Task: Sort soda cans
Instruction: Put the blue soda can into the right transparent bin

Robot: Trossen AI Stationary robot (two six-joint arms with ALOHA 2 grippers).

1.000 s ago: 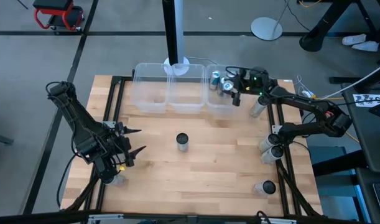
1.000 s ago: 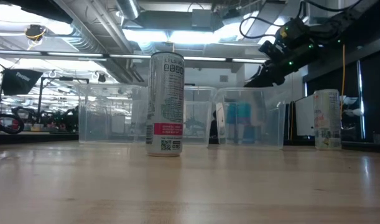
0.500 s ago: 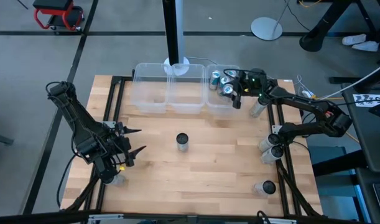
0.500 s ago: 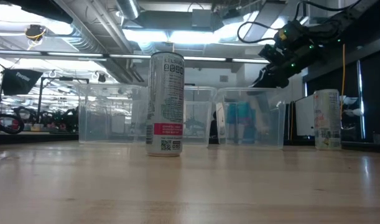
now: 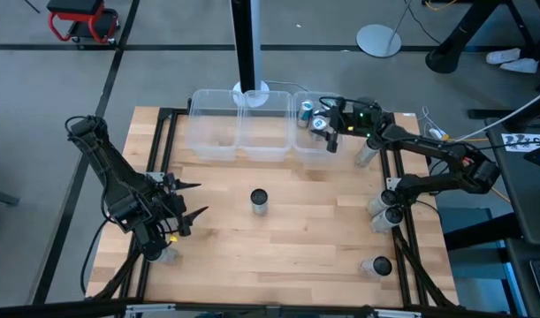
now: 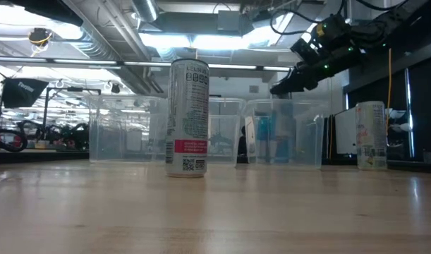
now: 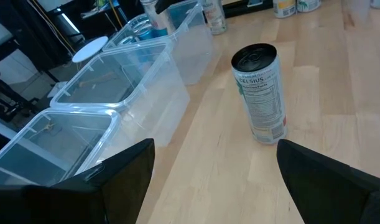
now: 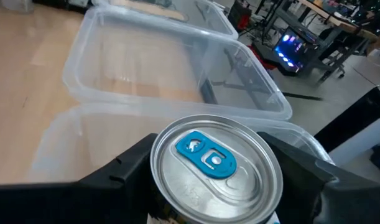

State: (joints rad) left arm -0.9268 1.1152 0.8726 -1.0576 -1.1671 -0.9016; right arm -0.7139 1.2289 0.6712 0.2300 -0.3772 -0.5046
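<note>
Gripped between the closed fingers of the right end effector (image 5: 323, 125), a blue-tabbed soda can (image 8: 216, 167) is held above the far right bin (image 5: 307, 152). Released off-centre, it could strike the rim and topple. The left end effector (image 5: 192, 200) waits open, empty, near left.

Right gripper (image 5: 327, 132) raised far-side, clamped; left gripper (image 5: 188, 201) also raised, parted.

Three bins (image 5: 239, 132) in row at table's (image 5: 296, 238) far edge; lone can (image 5: 259, 200) mid-table before them; four cans (image 5: 382, 212) along right edge.
</note>
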